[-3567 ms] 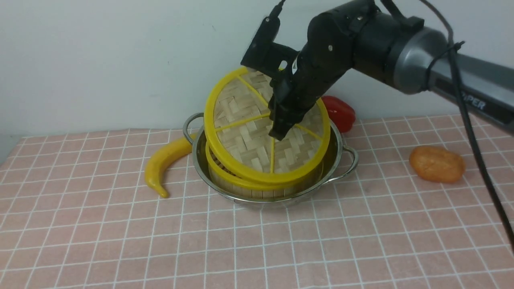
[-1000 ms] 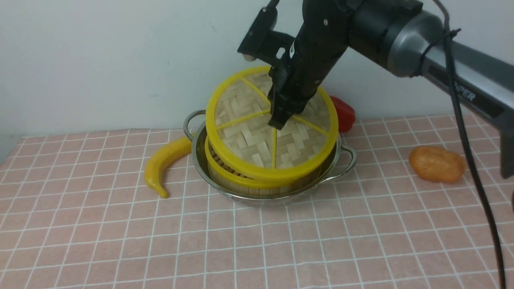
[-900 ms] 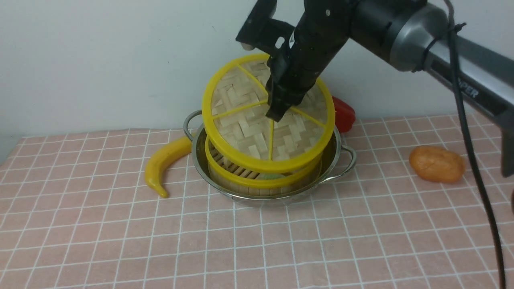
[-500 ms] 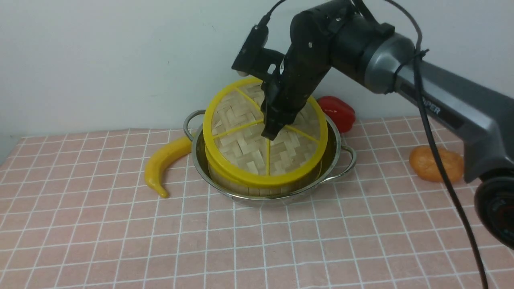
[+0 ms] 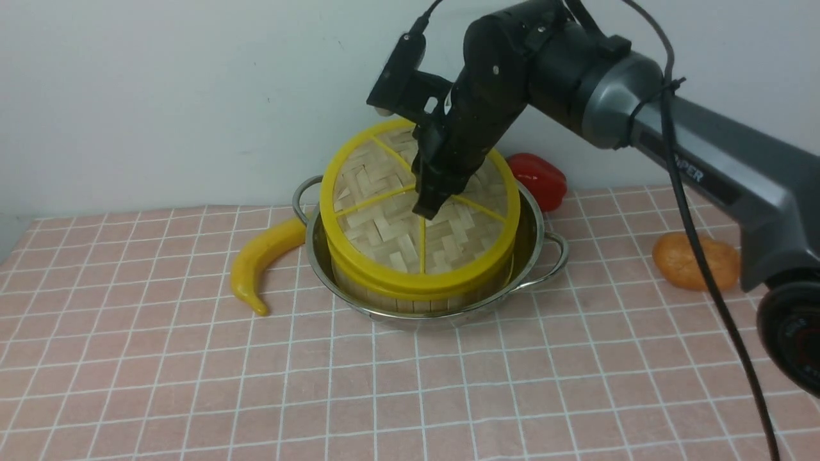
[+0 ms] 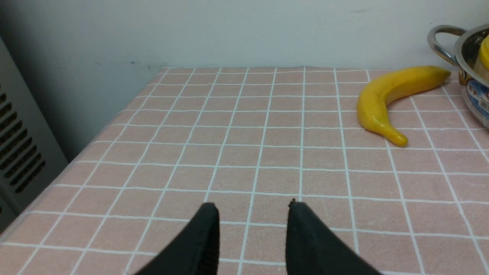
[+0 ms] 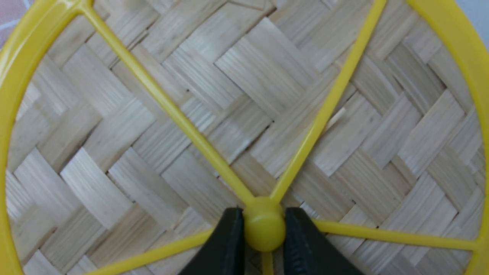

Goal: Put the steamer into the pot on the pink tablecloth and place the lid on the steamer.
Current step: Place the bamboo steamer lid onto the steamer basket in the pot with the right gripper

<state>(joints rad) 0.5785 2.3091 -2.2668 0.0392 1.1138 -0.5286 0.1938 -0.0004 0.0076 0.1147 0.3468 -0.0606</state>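
The shiny steel pot (image 5: 544, 224) stands on the pink tablecloth (image 5: 410, 384) at the back middle. The steamer (image 5: 410, 298) sits inside it; only its slatted wall shows. The woven lid (image 5: 384, 218) with yellow rim and spokes rests on the steamer, its far edge a little higher than the near edge. My right gripper (image 5: 426, 208) is shut on the lid's yellow centre knob (image 7: 264, 225), one finger on each side. My left gripper (image 6: 252, 208) is open and empty low over the cloth, well left of the pot (image 6: 471, 72).
A yellow banana (image 5: 262, 262) lies against the pot's left side, also in the left wrist view (image 6: 389, 97). A red pepper (image 5: 538, 179) sits behind the pot on the right. An orange lump (image 5: 695, 259) lies at the right. The wall is close behind.
My right gripper has lowered the lid from its raised, tilted hold down onto the steamer, and shifted it slightly left. The steamer's inside no longer shows.
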